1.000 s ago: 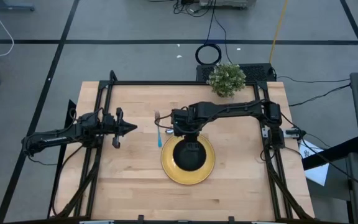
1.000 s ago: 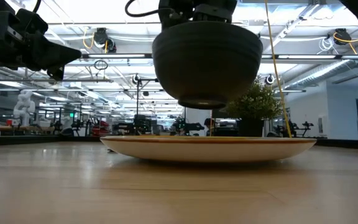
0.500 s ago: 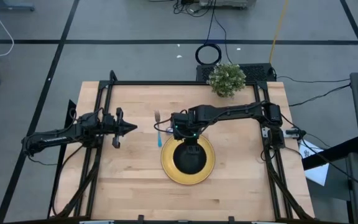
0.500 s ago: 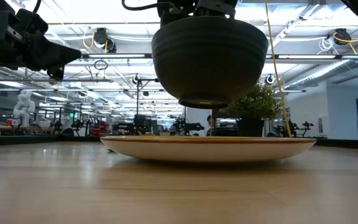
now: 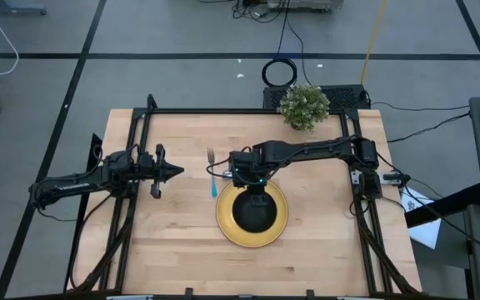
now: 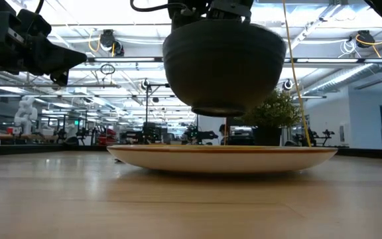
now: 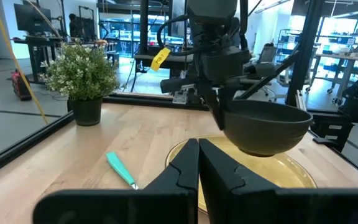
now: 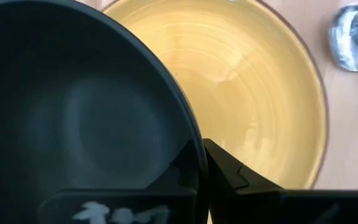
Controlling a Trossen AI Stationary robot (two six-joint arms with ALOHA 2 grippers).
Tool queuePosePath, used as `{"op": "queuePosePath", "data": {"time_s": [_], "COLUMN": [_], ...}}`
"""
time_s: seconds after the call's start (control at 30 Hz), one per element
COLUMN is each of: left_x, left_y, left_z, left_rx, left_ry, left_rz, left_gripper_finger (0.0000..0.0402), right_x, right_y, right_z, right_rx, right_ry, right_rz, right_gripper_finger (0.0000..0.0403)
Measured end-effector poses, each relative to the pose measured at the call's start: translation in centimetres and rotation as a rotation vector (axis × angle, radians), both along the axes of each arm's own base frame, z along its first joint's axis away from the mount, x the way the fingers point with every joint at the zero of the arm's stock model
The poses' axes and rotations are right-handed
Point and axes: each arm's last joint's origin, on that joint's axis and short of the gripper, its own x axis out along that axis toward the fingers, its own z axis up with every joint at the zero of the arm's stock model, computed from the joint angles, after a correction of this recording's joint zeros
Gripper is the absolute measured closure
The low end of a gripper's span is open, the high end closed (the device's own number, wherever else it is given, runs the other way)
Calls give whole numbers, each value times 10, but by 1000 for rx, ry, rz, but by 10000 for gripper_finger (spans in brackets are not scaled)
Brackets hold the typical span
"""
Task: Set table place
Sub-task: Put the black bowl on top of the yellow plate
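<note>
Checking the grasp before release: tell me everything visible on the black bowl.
The bowl is round, deep and matte black, with a small flat foot; it looks ceramic or plastic. It hangs upright and level in the air, clear of the yellow plate directly below it, not touching it. The right tool is shut on its rim, one finger inside and one outside. The inside looks empty.

Grey floor [image 5: 182,50] with dark lines, bright ceiling lights [image 6: 105,36], workstations behind
</note>
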Motion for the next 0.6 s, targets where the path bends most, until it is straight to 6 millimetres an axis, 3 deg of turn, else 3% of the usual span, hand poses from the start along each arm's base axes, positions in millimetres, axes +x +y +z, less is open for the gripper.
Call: {"op": "queuePosePath", "data": {"time_s": [0.37, 0.6], "left_x": [0, 0], "left_y": [0, 0], "left_z": [0, 0], "left_rx": [-20, -21], "left_ry": [-1, 0], "left_rz": [-1, -1], "left_gripper_finger": [385, 385], "right_x": [11, 13], "right_y": [-10, -11], "right_z": [-33, -33], "right_rx": [-34, -37], "right_ry": [73, 50], "right_rz": [-11, -8], "right_gripper_finger": [403, 403]}}
